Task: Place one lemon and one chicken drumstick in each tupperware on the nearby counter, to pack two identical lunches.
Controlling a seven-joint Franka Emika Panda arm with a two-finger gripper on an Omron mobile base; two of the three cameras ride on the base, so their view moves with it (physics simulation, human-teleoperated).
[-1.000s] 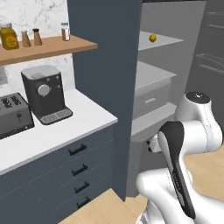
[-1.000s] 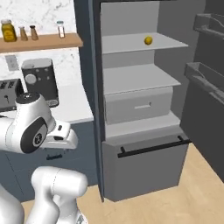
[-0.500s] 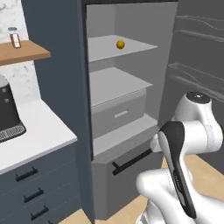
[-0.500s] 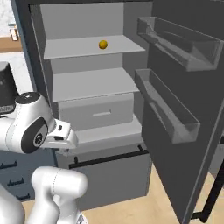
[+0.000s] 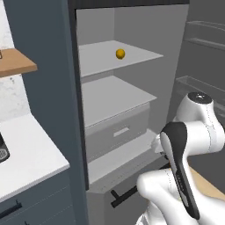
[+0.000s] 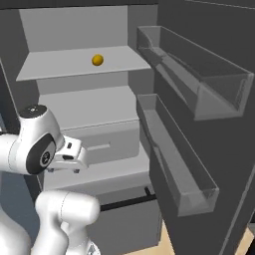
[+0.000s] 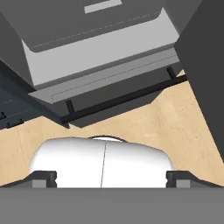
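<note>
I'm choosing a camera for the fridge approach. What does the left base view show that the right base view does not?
Left base view alone: the white counter beside the fridge, a wooden shelf above it, and dark cabinet drawers below. In both views: the open fridge door with its two clear door bins. Both share the lemon on the upper fridge shelf, the grey drawer lower down, the black handle bar and the white arm.

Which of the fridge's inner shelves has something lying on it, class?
The top shelf: a small yellow lemon sits on it. The shelf below, just above the drawer, carries nothing that can be seen.
</note>
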